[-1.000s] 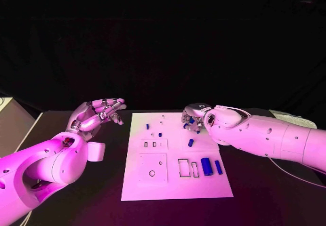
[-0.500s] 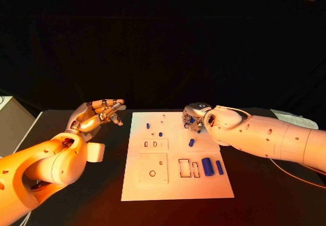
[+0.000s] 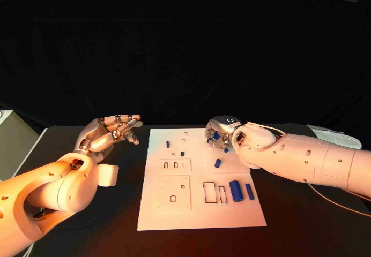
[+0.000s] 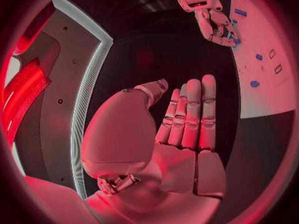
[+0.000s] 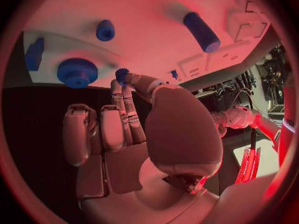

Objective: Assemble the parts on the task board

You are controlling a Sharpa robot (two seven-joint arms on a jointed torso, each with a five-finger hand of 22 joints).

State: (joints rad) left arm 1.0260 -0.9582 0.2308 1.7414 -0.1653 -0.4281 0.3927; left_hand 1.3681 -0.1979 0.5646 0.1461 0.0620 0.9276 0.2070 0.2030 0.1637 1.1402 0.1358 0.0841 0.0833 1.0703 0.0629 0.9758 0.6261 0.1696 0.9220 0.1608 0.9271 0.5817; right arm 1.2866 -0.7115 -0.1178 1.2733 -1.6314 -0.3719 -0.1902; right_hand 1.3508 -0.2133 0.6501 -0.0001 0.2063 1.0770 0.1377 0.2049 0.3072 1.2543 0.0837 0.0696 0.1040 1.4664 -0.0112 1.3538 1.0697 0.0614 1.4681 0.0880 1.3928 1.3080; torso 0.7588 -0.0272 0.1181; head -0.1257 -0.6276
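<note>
- Right hand [image 3: 220,132] sits over the far right part of the task board [image 3: 199,214], fingers [image 5: 124,109] curled in.
- Right wrist view: small blue gear-like part [image 5: 121,75] pinched at the fingertips, thumb against a finger; the other fingers are folded beside it, touching nothing.
- In the head view a blue part [image 3: 215,137] shows between the same fingers; can't tell whether it touches the board.
- Knurled blue disc [image 5: 77,72] lies just beside the pinching fingers on the board; small round blue peg [image 5: 105,30] a bit further out; long blue cylinder [image 5: 201,32] well apart from the fingers, lying flat.
- Short blue pin [image 3: 217,163] lies on the board just on the near side of the right hand, apart from it.
- Two larger blue cylinders [image 3: 236,190] and [image 3: 249,191] lie side by side at the board's near right, next to the rectangular slots, well apart from both hands.
- Two small blue pegs [image 3: 169,144] and [image 3: 182,153] on the board's left half, between the two hands, closer to the left one.
- Left hand [image 3: 110,132] raised above the tabletop [image 3: 309,225] left of the board, palm sideways toward the board, fingers [image 4: 194,112] partly curled, side by side, released, nothing in them. Well apart from the board edge.
</note>
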